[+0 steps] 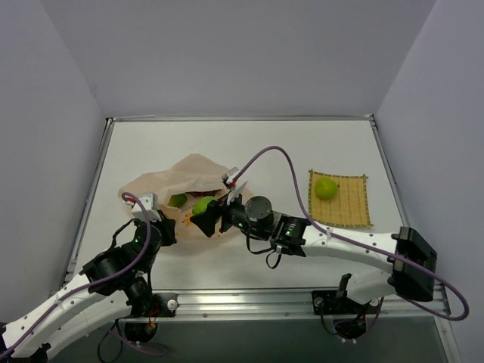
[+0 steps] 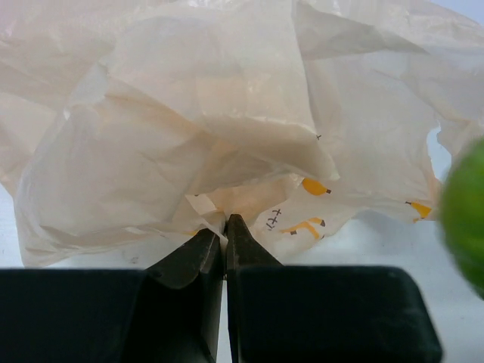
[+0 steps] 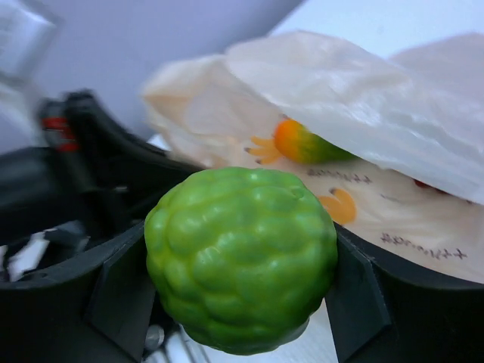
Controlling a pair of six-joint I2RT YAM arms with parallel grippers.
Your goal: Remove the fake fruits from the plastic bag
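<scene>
The peach-beige plastic bag (image 1: 185, 185) printed with bananas lies crumpled left of centre; it fills the left wrist view (image 2: 227, 121). My left gripper (image 1: 160, 227) is shut on the bag's near edge (image 2: 219, 223). My right gripper (image 1: 206, 219) is shut on a bumpy lime-green fruit (image 1: 203, 205), held at the bag's mouth; it shows large in the right wrist view (image 3: 242, 261). A green-and-orange mango-like fruit (image 3: 306, 144) lies inside the bag, seen from above (image 1: 178, 200). A second lime-green fruit (image 1: 326, 187) rests on the yellow mat. The grape bunch is hidden.
A yellow woven mat (image 1: 340, 206) lies on the right of the white table (image 1: 249, 144). Grey walls stand on three sides. A metal rail (image 1: 249, 299) runs along the near edge by the arm bases.
</scene>
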